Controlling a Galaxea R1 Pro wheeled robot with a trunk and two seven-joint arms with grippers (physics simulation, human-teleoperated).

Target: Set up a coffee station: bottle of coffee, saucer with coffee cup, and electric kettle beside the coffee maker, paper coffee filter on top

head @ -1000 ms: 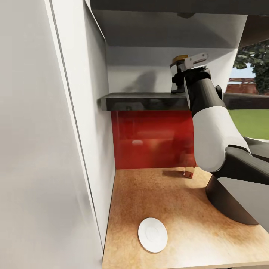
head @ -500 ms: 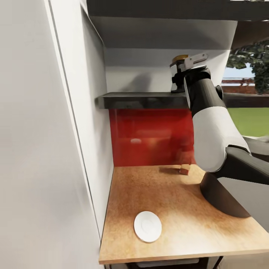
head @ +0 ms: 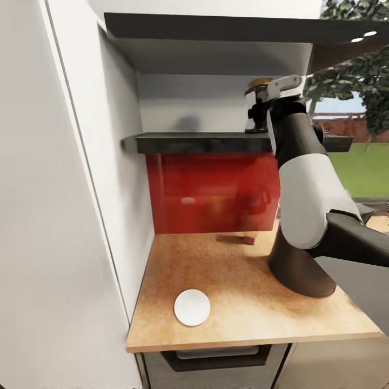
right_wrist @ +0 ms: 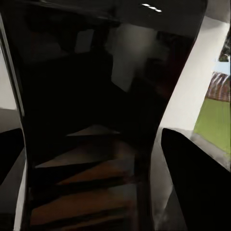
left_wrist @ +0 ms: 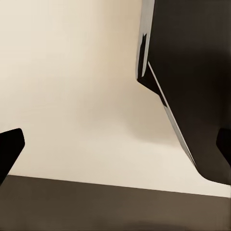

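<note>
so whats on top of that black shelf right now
The right gripper is moving back from the kitchen shelf, holding a dark object with a yellowish top, likely the bottle of coffee. The gripper and arm cover most of it, but its dark, glossy body shows between the fingers.

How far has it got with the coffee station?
Early days. The saucer lies on the countertop, no cup on it. The right gripper is moving back from the kitchen shelf, holding the bottle of coffee. Still to come: bottle down, filter, cup, kettle.
</note>
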